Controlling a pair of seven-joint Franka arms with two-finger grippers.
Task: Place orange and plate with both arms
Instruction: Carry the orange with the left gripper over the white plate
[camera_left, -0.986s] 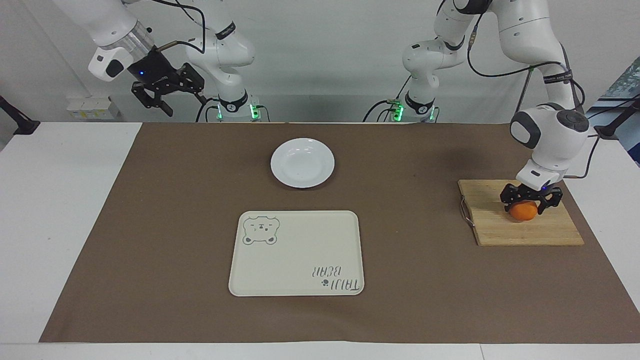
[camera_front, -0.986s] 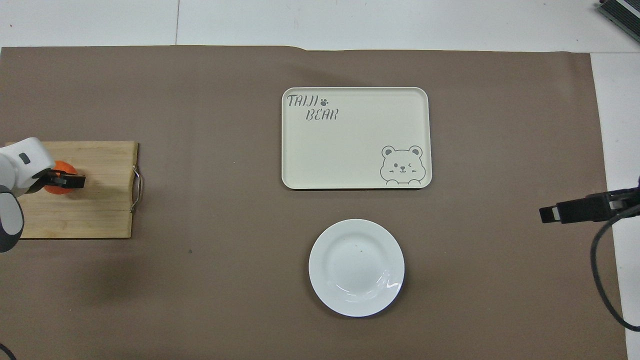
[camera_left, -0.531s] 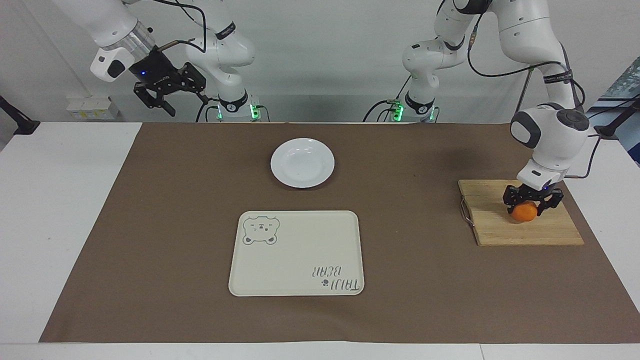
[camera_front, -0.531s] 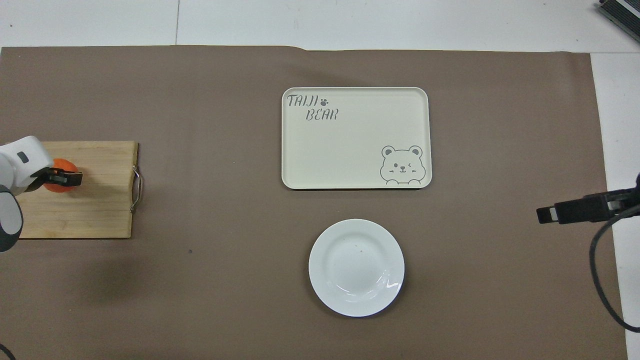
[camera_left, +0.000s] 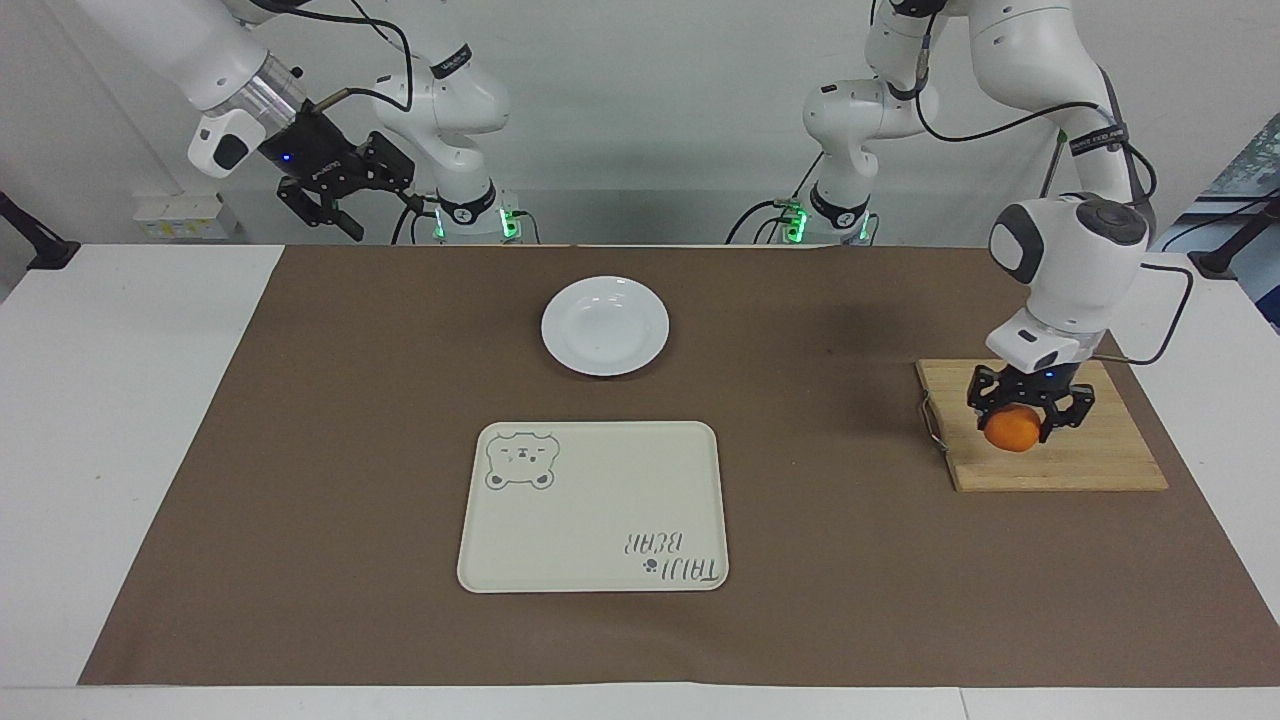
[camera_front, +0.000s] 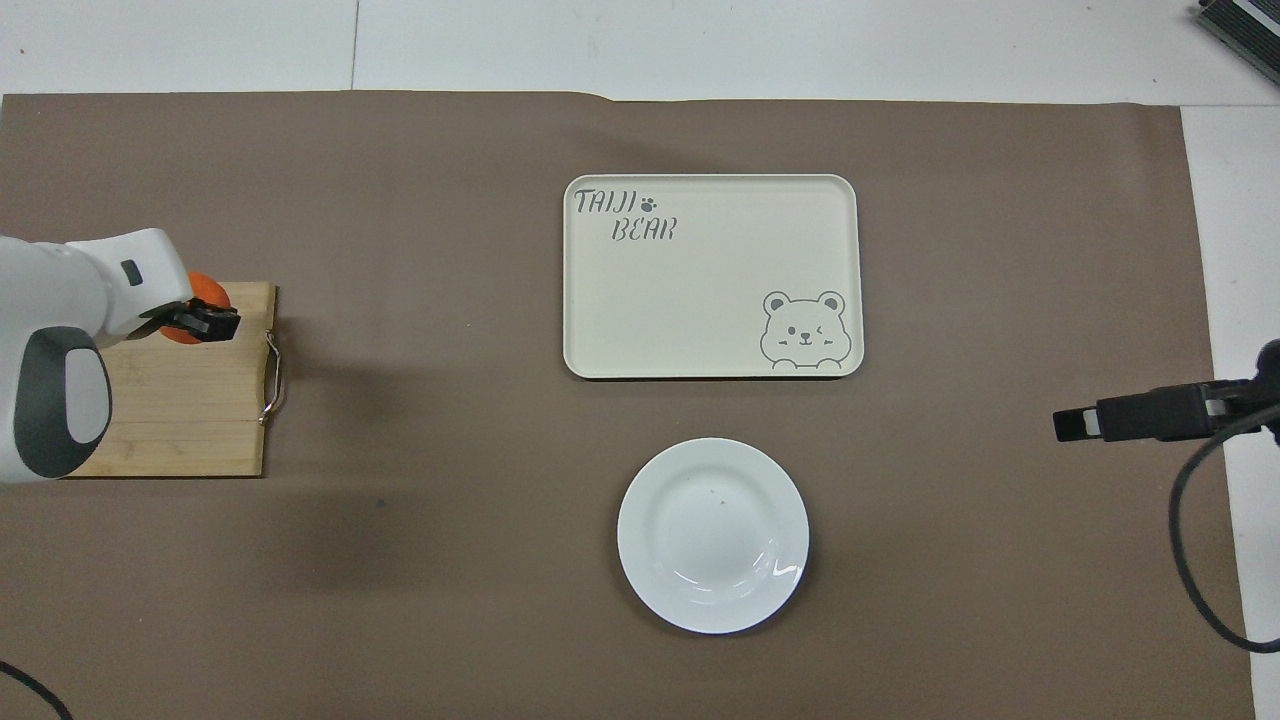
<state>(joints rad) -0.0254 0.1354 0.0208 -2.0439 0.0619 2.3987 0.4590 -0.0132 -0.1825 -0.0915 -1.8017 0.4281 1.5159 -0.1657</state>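
Facing view | left gripper (camera_left: 1030, 425) squeezes the orange (camera_left: 1011, 431), lifted just over the wooden cutting board (camera_left: 1100, 462) | bear tray (camera_left: 600, 520) lies toward 9 o'clock from the orange | right gripper (camera_left: 330, 205) waits in the air, fingers apart, holding nothing; white plate (camera_left: 640, 300) sits toward 4 o'clock from it, nearer the robots than the tray

I read only one piece of lettering from my station: "TAIJI BEAR" with a small paw print, printed in grey on a corner of the cream tray (camera_front: 710, 275), diagonally across from a bear drawing (camera_front: 803, 330). I make out no other text.
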